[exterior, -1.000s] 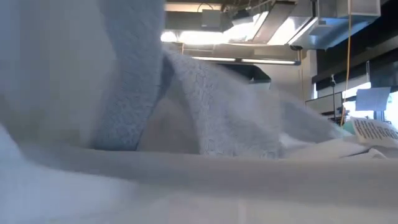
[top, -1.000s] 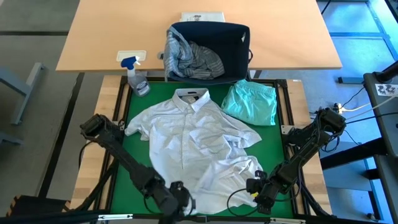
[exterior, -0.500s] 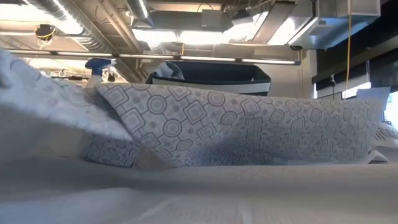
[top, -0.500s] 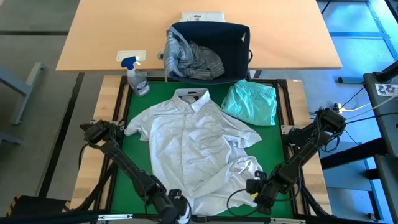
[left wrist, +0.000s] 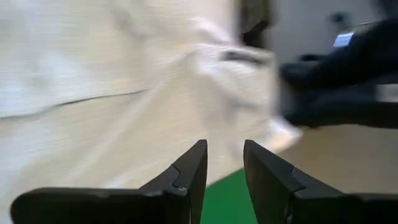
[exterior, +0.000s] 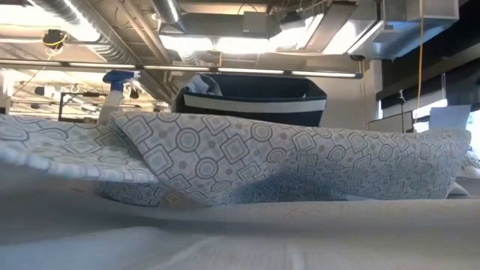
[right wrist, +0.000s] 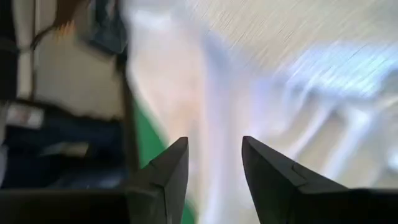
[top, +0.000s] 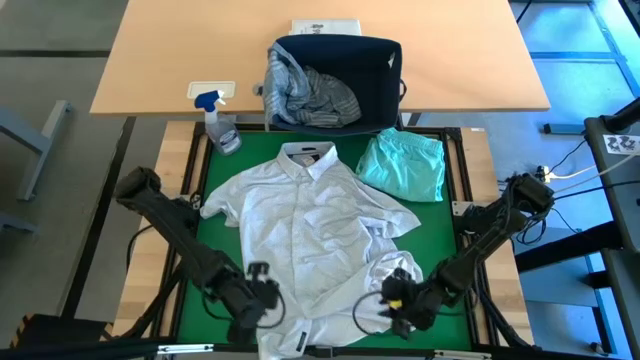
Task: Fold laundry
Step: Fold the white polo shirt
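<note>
On green mat, white shirt (top: 305,235), collar toward basket (top: 370,70)

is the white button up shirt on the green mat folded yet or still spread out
Mostly spread out: the white shirt lies flat, collar toward the basket, only its lower right hem bunched.

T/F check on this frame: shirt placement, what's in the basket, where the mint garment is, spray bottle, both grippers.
1. The white shirt lies spread on the green mat. True.
2. The basket is empty. False: a striped shirt sits in it.
3. The mint garment lies beside the white shirt's collar. True.
4. The spray bottle stands at the mat's near edge. False: far left corner.
5. The left gripper clamps the shirt. False: open, nothing between its fingers.
6. The right gripper is open. True.
</note>
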